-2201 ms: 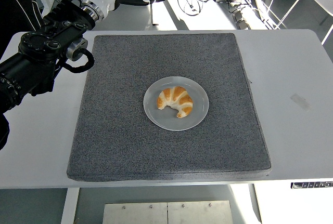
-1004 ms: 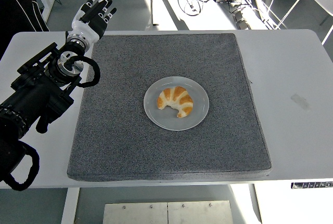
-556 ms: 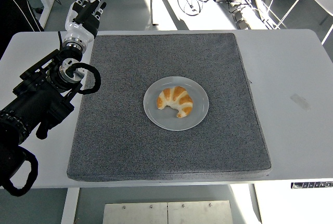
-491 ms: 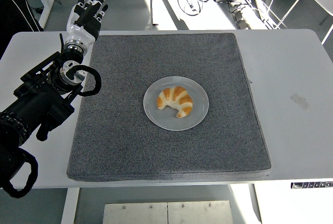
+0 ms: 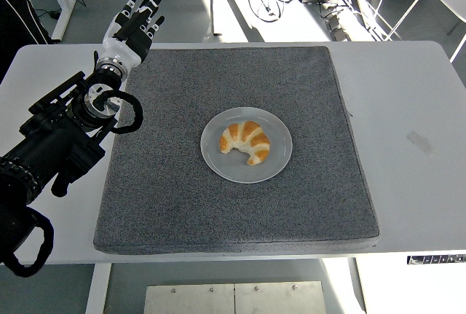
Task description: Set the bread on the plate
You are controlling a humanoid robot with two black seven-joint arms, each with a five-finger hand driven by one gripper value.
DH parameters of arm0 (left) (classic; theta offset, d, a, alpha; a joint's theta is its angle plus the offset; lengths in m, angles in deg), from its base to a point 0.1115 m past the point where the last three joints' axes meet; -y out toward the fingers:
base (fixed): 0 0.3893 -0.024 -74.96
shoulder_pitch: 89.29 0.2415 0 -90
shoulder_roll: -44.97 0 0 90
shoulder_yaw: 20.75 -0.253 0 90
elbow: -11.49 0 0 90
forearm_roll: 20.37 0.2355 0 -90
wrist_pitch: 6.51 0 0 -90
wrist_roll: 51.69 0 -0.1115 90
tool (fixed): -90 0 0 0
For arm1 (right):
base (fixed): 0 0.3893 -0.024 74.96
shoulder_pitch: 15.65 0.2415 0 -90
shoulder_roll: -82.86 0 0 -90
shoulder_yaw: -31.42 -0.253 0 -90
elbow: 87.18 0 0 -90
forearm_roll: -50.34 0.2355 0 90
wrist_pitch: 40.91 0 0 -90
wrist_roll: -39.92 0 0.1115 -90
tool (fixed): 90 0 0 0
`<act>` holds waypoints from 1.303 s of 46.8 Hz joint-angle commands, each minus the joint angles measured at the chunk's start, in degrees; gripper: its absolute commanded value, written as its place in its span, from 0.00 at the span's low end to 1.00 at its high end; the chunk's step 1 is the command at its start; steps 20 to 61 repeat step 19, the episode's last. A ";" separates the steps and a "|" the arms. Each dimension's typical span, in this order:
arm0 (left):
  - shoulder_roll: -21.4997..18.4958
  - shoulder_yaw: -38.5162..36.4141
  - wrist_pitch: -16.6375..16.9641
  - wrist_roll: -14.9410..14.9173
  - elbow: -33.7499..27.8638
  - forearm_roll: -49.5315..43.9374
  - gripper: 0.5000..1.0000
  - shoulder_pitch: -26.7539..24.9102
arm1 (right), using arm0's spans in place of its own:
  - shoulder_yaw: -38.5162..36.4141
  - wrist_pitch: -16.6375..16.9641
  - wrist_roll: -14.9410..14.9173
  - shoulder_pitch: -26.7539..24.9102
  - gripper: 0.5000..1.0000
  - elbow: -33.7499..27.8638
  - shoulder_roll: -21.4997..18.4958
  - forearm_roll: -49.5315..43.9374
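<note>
one croissant, tips toward near edge

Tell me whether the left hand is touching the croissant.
Apart. The head view shows the left hand at the mat's far left corner, fingers spread, well clear of the croissant.

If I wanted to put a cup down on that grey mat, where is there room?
Nearly everywhere: the square grey mat is bare all round the round white plate holding the golden croissant. Only the far left corner is crowded, by the robot's open left hand.
</note>
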 commanded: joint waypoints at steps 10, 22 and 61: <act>0.00 -0.08 0.02 0.00 0.01 0.01 0.97 0.10 | -0.08 -0.01 0.00 -0.02 1.00 0.06 0.00 0.00; 0.00 -0.08 -0.16 0.00 0.01 0.01 0.97 0.19 | -0.17 -0.10 0.00 -0.02 1.00 0.06 0.00 0.00; 0.00 -0.08 -0.16 0.00 0.01 0.01 0.97 0.19 | -0.17 -0.10 0.00 -0.02 1.00 0.06 0.00 0.00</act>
